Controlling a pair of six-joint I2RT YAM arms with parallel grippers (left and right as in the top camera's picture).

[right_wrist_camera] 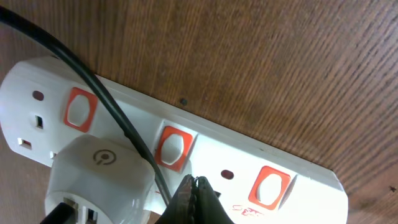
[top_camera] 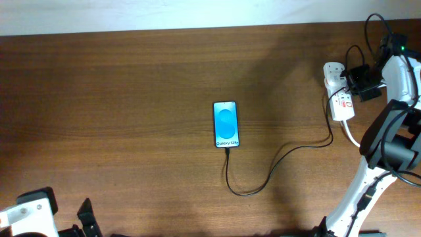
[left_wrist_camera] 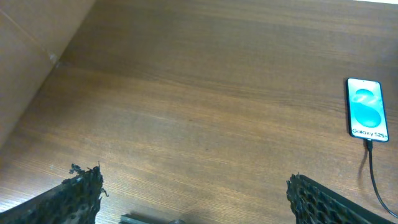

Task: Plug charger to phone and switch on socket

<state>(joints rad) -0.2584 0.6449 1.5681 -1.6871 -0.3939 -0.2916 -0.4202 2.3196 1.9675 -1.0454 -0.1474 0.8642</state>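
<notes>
Blue-lit phone (top_camera: 225, 124) lies flat mid-table (top_camera: 131, 99), with the charger (top_camera: 227, 168) plugged into its bottom edge. Cable loops right and runs up toward the socket (top_camera: 339, 99) at the table's right edge, white adapter (right_wrist_camera: 102, 174) at one end. Right gripper (right_wrist_camera: 196, 186) is over the strip, jaws pressed together, tip just beside the middle red switch (right_wrist_camera: 172, 148). Left gripper (left_wrist_camera: 194, 186) is high over bare wood, well apart from the phone, jaws spread wide.

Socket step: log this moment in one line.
phone: charger plugged in, screen lit | right gripper: shut, tips by socket middle switch | left gripper: open
</notes>
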